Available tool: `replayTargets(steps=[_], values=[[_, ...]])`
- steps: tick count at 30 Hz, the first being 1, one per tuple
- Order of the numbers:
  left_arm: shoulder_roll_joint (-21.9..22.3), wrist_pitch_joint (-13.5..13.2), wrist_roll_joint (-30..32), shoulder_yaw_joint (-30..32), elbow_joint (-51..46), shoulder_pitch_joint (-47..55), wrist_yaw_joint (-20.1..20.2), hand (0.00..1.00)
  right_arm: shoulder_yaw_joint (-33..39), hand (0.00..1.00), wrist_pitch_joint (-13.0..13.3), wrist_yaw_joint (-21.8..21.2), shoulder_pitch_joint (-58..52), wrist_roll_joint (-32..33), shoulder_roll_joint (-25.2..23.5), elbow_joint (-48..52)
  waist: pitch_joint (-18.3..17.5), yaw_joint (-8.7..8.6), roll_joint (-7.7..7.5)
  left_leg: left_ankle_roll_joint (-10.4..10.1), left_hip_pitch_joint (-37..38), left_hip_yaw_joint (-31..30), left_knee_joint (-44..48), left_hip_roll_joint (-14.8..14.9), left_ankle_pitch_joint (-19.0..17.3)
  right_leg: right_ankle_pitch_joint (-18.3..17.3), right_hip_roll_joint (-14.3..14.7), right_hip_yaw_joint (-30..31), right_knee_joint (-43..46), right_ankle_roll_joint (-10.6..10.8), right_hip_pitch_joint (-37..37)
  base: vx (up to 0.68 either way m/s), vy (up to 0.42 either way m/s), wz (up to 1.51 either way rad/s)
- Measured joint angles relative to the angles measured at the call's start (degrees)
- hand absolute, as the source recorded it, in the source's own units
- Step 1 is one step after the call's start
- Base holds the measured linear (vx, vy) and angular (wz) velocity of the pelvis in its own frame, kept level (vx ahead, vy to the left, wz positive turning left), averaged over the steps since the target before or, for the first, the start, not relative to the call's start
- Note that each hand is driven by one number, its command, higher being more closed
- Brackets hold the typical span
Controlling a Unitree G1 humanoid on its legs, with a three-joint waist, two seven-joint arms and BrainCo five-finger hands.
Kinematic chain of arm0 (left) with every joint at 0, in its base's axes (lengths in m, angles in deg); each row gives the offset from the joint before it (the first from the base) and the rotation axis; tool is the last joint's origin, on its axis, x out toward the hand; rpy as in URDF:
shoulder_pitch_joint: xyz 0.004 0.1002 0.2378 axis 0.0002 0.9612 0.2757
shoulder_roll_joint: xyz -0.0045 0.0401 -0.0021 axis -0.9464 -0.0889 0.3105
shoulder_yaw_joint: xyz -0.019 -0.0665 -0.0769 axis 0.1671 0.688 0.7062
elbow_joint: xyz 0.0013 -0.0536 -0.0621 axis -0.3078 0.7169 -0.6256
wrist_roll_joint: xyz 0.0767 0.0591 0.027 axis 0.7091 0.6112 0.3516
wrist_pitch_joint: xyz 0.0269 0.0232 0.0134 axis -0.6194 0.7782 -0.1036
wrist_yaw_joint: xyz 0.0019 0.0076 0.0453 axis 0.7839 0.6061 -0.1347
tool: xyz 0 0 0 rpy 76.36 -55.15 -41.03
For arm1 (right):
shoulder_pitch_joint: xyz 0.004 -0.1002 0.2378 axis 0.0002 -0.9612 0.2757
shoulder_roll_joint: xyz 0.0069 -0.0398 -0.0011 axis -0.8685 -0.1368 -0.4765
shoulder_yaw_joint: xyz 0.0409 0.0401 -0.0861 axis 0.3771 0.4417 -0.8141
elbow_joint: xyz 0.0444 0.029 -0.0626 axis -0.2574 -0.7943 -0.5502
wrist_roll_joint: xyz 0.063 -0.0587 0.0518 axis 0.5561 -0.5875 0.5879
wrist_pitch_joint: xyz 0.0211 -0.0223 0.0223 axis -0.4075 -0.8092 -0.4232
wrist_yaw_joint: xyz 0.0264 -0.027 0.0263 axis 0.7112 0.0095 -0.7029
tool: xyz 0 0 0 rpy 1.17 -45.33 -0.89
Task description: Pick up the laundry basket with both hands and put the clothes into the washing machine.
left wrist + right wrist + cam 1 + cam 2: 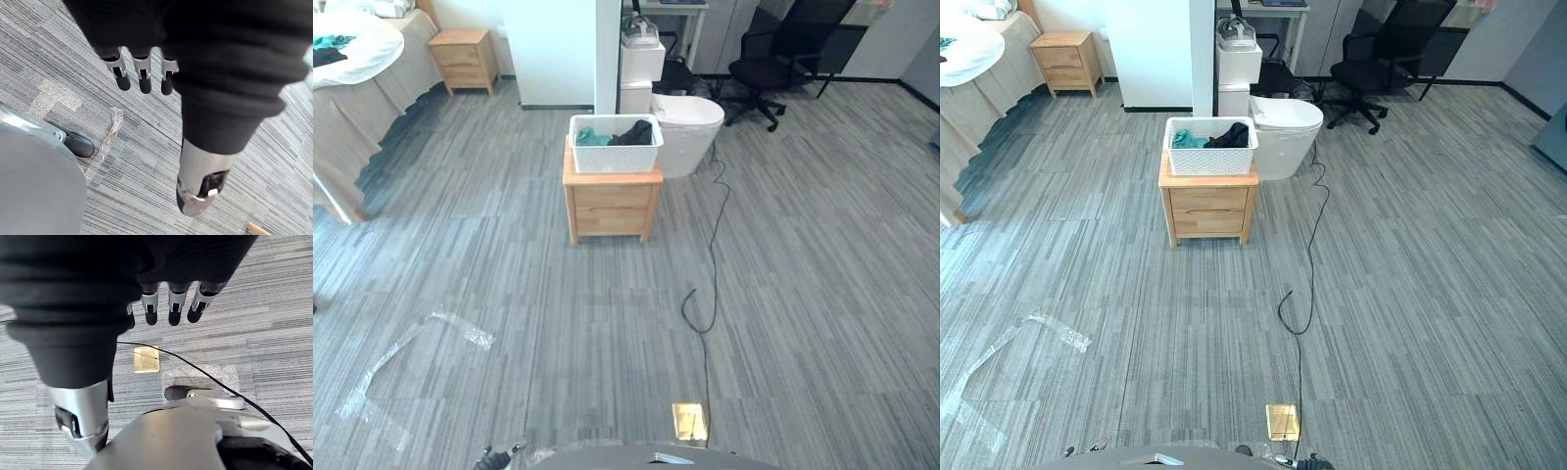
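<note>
Both hang open and hold nothing: the left robot hand point(145, 83) and the right robot hand point(173, 308), well apart from the laundry basket point(615, 157).
Each robot hand shows straight, relaxed fingers over the grey striped floor point(803, 294). At 12 o'clock the white laundry basket sits on a small wooden counter point(611, 201), holding teal clothes point(591, 138) and dark clothes point(634, 133). A white rounded unit point(690, 132) stands just behind at 1 o'clock, with a black office chair point(773, 49) beyond it.

A wooden nightstand point(611, 208) on the grey floor point(803, 294) carries a white laundry basket point(615, 157) (teal and dark clothes point(634, 134) inside), while clear tape point(460, 331) and a brass floor plate point(689, 421) lie well apart from the nightstand.
</note>
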Motion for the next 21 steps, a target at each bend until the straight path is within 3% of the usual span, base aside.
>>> replayTargets(steps=[21], values=[[-0.50, -0.68, -0.44, -2.14, -0.06, -0.18, 0.03, 0.00, -0.06, 0.00, 0.02, 0.05, 0.58, -0.05, 0.08, -0.55, 0.36, 0.35, -0.34, 0.61, -0.15, 0.24, -0.50, -0.50, 1.04, 2.15, -0.34, -0.18, -2.27, 0.17, 0.85, -0.04, -0.004, 0.00]])
